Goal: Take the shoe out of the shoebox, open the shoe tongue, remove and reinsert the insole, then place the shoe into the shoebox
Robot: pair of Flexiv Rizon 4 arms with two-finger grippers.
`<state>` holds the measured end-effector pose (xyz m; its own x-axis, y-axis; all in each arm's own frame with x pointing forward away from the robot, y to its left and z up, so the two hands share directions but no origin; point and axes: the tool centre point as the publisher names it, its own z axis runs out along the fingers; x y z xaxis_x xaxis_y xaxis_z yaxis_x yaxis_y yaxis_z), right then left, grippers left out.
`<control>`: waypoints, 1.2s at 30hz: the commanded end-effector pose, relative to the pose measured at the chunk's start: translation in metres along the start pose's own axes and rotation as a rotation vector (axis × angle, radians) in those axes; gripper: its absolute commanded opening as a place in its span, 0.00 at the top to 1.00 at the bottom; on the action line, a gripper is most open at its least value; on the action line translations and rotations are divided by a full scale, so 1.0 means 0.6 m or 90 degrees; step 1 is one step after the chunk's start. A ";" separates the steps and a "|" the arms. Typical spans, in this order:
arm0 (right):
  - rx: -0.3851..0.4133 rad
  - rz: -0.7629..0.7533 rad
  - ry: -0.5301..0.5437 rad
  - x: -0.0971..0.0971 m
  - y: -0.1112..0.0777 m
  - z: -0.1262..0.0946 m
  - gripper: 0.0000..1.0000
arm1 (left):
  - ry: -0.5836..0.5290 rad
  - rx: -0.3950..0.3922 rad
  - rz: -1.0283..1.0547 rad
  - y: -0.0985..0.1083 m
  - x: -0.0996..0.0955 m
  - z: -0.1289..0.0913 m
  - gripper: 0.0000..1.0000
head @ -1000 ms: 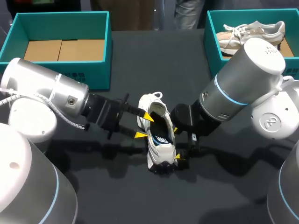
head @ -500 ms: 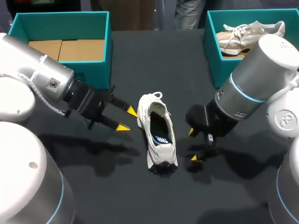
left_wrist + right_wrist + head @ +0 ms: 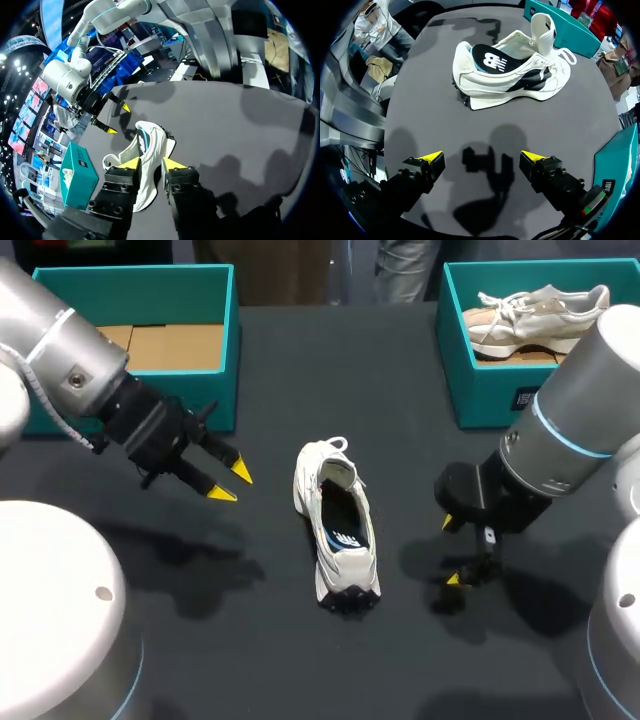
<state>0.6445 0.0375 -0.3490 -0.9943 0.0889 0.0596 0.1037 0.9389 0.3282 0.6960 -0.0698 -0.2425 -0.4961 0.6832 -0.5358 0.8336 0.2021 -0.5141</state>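
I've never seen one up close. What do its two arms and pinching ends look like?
Thick smooth silver tubes with rounded white joints. The right arm wears a thin light-blue ring; the left arm carries a pale cable. The left tool and right tool are black and blocky, each with two slim fingers capped in bright yellow points.

We see the shoe (image 3: pixel 337 540) in white woven cloth with smooth, faintly glossy panels. The desk (image 3: pixel 300 660) is matt and dark. The left arm (image 3: pixel 60 350) and right arm (image 3: pixel 590 410) wear satin silver metal; the shoebox (image 3: pixel 232 350) looks like matt card.
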 end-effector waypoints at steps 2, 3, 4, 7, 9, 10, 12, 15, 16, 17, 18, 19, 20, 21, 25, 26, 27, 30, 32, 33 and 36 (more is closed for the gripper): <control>-0.004 -0.001 -0.003 0.007 -0.007 -0.008 0.00 | 0.111 0.017 0.020 0.005 -0.012 -0.031 1.00; -0.004 -0.001 -0.003 0.007 -0.007 -0.008 0.00 | 0.111 0.017 0.020 0.005 -0.012 -0.031 1.00; -0.004 -0.001 -0.003 0.007 -0.007 -0.008 0.00 | 0.111 0.017 0.020 0.005 -0.012 -0.031 1.00; -0.004 -0.001 -0.003 0.007 -0.007 -0.008 0.00 | 0.111 0.017 0.020 0.005 -0.012 -0.031 1.00; -0.004 -0.001 -0.003 0.007 -0.007 -0.008 0.00 | 0.111 0.017 0.020 0.005 -0.012 -0.031 1.00; -0.004 -0.001 -0.003 0.007 -0.007 -0.008 0.00 | 0.111 0.017 0.020 0.005 -0.012 -0.031 1.00; -0.004 -0.001 -0.003 0.007 -0.007 -0.008 0.00 | 0.111 0.017 0.020 0.005 -0.012 -0.031 1.00; -0.004 -0.001 -0.003 0.007 -0.007 -0.008 0.00 | 0.123 0.040 0.039 0.004 -0.021 -0.028 1.00; -0.004 -0.001 -0.003 0.007 -0.007 -0.008 0.00 | 0.128 0.051 0.053 0.005 -0.030 -0.026 1.00; -0.004 -0.001 -0.003 0.007 -0.007 -0.008 0.00 | 0.142 0.049 0.065 0.005 -0.037 -0.023 1.00; -0.004 -0.001 -0.003 0.007 -0.007 -0.008 0.00 | 0.153 0.046 0.077 0.006 -0.044 -0.019 1.00; -0.004 -0.001 -0.003 0.007 -0.007 -0.008 0.00 | 0.167 0.040 0.087 0.006 -0.049 -0.013 1.00; -0.004 -0.001 -0.003 0.007 -0.007 -0.008 0.00 | 0.186 0.033 0.098 0.006 -0.054 -0.007 1.00; -0.004 -0.001 -0.003 0.007 -0.007 -0.008 0.00 | 0.199 0.027 0.111 0.004 -0.058 -0.001 1.00; -0.004 -0.001 -0.003 0.007 -0.007 -0.008 0.00 | 0.244 -0.001 0.153 0.000 -0.069 0.023 1.00; -0.004 -0.001 -0.003 0.007 -0.007 -0.008 0.00 | 0.249 -0.009 0.163 -0.002 -0.070 0.029 1.00; -0.004 -0.001 -0.003 0.007 -0.007 -0.008 0.00 | 0.260 -0.008 0.172 -0.006 -0.069 0.035 1.00; -0.004 -0.001 -0.003 0.007 -0.007 -0.008 0.00 | 0.280 -0.007 0.190 -0.011 -0.071 0.051 1.00; -0.006 0.001 0.003 0.006 -0.018 -0.014 0.00 | 0.292 -0.014 0.201 -0.013 -0.073 0.064 1.00; -0.008 -0.001 0.003 0.006 -0.025 -0.018 0.00 | 0.296 -0.017 0.206 -0.014 -0.074 0.071 1.00; -0.007 -0.001 0.010 0.006 -0.042 -0.032 0.00 | 0.310 -0.017 0.211 -0.015 -0.076 0.087 1.00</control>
<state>0.6421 0.0229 -0.3476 -0.9933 0.0882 0.0752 0.1080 0.9398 0.3241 0.6962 -0.1270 -0.2424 -0.0662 0.9347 -0.3492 0.9328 -0.0663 -0.3543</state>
